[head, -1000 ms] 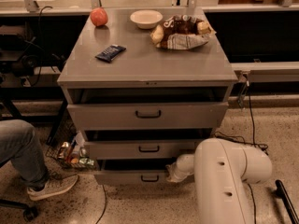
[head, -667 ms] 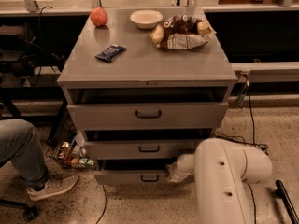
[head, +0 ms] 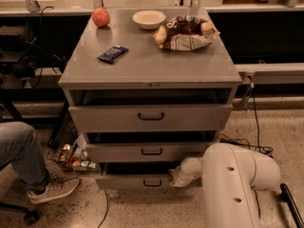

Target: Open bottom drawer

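The bottom drawer is the low grey front with a small black bar handle at the foot of the grey cabinet; it stands pulled out a little, with a dark gap above it. My white arm reaches in from the lower right. My gripper is at the drawer's right end, just right of the handle, poking out to the left of the white wrist.
Above are the mid-sized drawer and the tallest drawer, both slightly out. The cabinet top holds an apple, a bowl, a chip bag and a dark packet. A person's leg and shoe are at left.
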`<control>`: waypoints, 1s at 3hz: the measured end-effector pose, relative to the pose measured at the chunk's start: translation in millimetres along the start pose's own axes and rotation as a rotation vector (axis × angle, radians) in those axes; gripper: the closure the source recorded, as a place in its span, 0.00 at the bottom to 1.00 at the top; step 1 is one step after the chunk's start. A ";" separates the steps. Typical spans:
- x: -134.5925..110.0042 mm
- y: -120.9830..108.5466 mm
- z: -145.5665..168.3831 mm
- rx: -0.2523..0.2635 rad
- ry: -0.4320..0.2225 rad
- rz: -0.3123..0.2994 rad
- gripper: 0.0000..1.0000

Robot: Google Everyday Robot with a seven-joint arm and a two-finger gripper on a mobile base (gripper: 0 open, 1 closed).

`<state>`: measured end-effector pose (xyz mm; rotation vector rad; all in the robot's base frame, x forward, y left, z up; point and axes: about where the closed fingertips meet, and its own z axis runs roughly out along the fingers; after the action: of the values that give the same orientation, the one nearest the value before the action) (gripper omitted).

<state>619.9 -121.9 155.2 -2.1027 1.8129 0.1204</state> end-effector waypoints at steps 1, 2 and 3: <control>-0.2 4.9 -0.3 0.000 0.000 0.009 1.00; -0.5 4.7 -1.3 0.000 0.000 0.009 1.00; -2.9 21.0 -1.4 0.002 -0.004 0.040 1.00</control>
<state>598.8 -122.0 152.8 -2.0641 1.8524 0.1332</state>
